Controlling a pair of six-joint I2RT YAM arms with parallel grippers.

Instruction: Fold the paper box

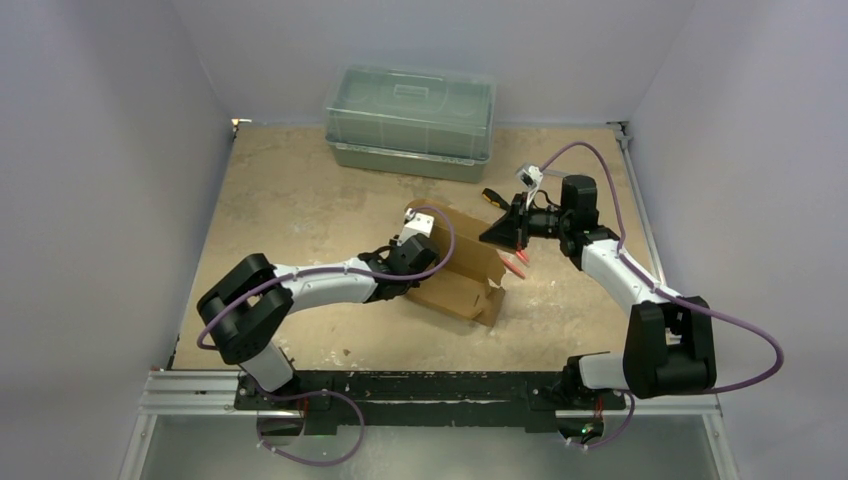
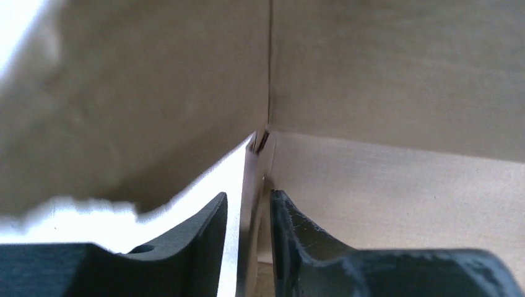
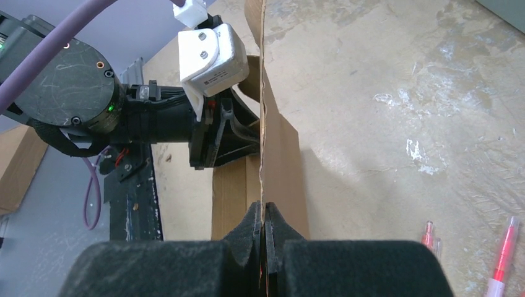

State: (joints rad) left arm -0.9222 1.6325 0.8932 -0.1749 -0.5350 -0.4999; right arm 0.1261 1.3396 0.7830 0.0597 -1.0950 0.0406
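The brown paper box [image 1: 462,282] stands partly raised in the middle of the table, between both arms. My left gripper [image 1: 412,243] reaches into it from the left. In the left wrist view its jaws [image 2: 247,195] straddle a thin upright wall of the paper box [image 2: 384,185]. The right finger touches that wall and a bright gap shows beside the left finger. My right gripper [image 1: 503,236] comes in from the right. Its fingers [image 3: 263,208] are shut on the edge of an upright panel of the box [image 3: 283,154].
A large translucent green-grey lidded bin [image 1: 410,120] stands at the back of the table. Red pens [image 1: 517,265] lie just right of the box, under my right gripper, and also show as red pens [image 3: 503,247] on the tabletop. A small orange-and-black object [image 1: 490,196] lies behind the box.
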